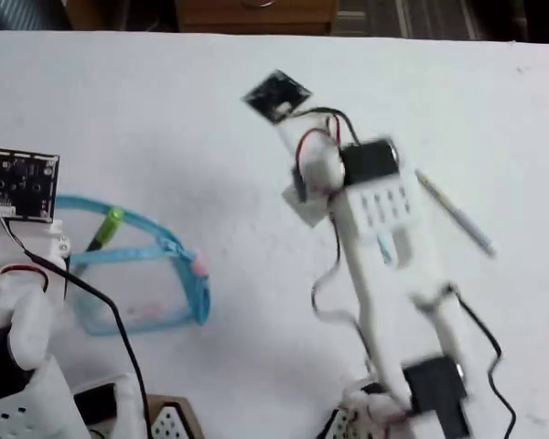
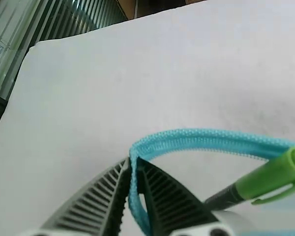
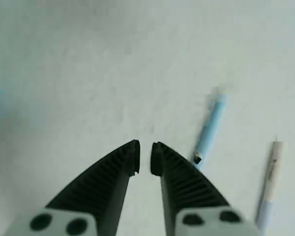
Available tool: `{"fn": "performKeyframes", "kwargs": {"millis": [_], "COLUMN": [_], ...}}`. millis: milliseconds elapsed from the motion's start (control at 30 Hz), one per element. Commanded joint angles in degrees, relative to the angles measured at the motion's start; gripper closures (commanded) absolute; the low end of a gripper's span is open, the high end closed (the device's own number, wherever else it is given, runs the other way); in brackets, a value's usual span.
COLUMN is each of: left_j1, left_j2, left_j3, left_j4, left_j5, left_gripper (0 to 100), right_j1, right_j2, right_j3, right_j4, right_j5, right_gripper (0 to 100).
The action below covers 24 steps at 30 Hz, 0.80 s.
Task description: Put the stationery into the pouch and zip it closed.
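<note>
White tabletop (image 1: 165, 110) stretches under both arms, and the task looks to be about a third done. On the left side of the high view lies the clear pouch (image 1: 201, 297) with its light blue zipper edging. A green pen (image 1: 105, 229) sits partly inside, its capped end poking out past the open mouth. The left gripper (image 2: 132, 169) is pressed together on the blue zipper edge (image 2: 201, 140), pinching it so that the rim arches up and the mouth stands open. Two more pieces of stationery are outside the pouch, well apart from it on the other side of the table. One is a pale blue pen (image 3: 209, 128) lying just beside the right gripper (image 3: 145, 157), and the other is a white pen (image 3: 270, 182) a little farther out, which the high view shows near the right arm (image 1: 453, 215). The right gripper hangs above bare table with its jaws drawn almost together, a thin slit between the tips and nothing held. As I judge it, both loose pens are yet to be picked up and put in, the green pen needs pushing fully in, and the zip is not yet closed.
</note>
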Motion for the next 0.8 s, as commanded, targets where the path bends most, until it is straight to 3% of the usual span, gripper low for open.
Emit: {"fn": "performKeyframes", "kwargs": {"millis": [0, 100, 267, 500, 633, 767], "left_j1": [-0.4, -0.4, -0.4, -0.4, -0.4, -0.4], "left_j2": [2.24, 2.24, 2.24, 2.24, 2.24, 2.24], "left_j3": [13.19, 13.19, 13.19, 13.19, 13.19, 13.19], "left_j4": [1.76, 1.58, 1.49, 1.67, 1.67, 1.58], "left_j5": [0.26, 0.35, 0.35, 0.35, 0.35, 0.35], "left_gripper": [98, 98, 98, 98, 98, 98], "right_j1": [-9.71, -20.18, -30.73, -34.15, -34.24, -37.58], "right_j2": [-13.67, -18.95, -19.56, -17.89, -11.82, -3.82], "right_j3": [-1.41, -1.93, -1.76, -2.11, -4.92, -12.48], "right_j4": [-1.98, -4.26, -6.02, -17.71, -18.51, -17.1], "right_j5": [-1.93, -13.54, -42.46, -53.27, -61.98, -63.21], "right_gripper": [93.5, 90.7, 90.1, 90.4, 90.2, 90.1]}}
